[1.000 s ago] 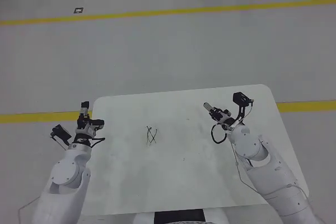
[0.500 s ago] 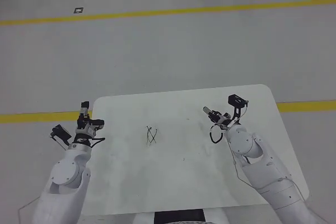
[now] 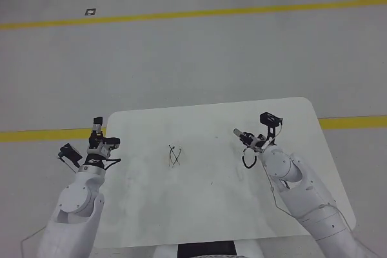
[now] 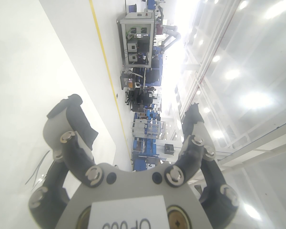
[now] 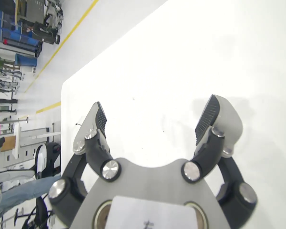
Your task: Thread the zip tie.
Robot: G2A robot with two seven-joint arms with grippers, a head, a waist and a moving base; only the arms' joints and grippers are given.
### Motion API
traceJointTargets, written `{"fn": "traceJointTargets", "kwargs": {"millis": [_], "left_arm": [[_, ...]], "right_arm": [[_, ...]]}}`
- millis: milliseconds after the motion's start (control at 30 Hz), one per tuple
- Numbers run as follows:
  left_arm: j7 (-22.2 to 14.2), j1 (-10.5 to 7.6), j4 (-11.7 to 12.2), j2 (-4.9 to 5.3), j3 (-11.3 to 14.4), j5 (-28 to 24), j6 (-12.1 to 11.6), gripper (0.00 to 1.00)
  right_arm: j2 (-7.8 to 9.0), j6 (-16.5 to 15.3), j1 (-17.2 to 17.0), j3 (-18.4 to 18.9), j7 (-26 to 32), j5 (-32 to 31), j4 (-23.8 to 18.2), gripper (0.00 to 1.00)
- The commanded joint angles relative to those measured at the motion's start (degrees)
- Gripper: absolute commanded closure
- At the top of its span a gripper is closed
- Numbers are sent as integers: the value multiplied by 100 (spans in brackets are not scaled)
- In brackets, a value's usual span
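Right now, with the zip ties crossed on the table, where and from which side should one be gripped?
Probably a free end of the zip ties, away from the crossing, straight down from above. They lie thin and flat on the table and overlap mid-length; only the ends stand apart.

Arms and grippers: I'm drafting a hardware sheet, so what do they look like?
The left arm and right arm have rounded white shells; a black cable loops at the right wrist. Each gripper has a grey metal plate, black links with silver screws and a white label. The right gripper has pale grey fingers with black ribbed pads; the left gripper has mostly black fingers.
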Motion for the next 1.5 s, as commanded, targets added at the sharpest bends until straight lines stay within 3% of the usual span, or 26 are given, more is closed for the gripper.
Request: {"fn": "traceJointTargets", "kwargs": {"millis": [0, 100, 400, 500, 700, 733, 1100, 1167, 1233, 1333, 1467], "left_arm": [[0, 0, 0, 0, 0, 0, 0, 0], [0, 0, 0, 0, 0, 0, 0, 0], [0, 0, 0, 0, 0, 0, 0, 0], [-540, -10, -64, 33, 31, 213, 33, 0], [-2292, 153, -266, 188, -162, 891, 806, 0], [-2466, 171, -330, 221, -248, 1167, 768, 0], [-2433, 174, -341, 225, -276, 1237, 694, 0], [-2433, 174, -341, 225, -276, 1237, 694, 0], [-2433, 174, -341, 225, -276, 1237, 694, 0], [-2433, 174, -341, 225, -276, 1237, 694, 0], [-2433, 174, -341, 225, -276, 1237, 694, 0]], "right_arm": [[11, -90, 52, -43, 361, -68, 48, 0], [32, -290, 149, -151, 962, -217, 141, 0], [32, -290, 149, -151, 962, -217, 141, 0], [32, -290, 149, -151, 962, -217, 141, 0], [32, -290, 149, -151, 962, -217, 141, 0], [32, -290, 149, -151, 962, -217, 141, 0], [32, -290, 149, -151, 962, -217, 141, 0], [23, -485, 134, -131, 983, 27, 34, 0], [42, -943, 64, 25, 1046, 392, -12, 0], [71, -1367, 6, 168, 1270, 701, -90, 0], [101, -1762, -51, 265, 1544, 991, -195, 0]]}}
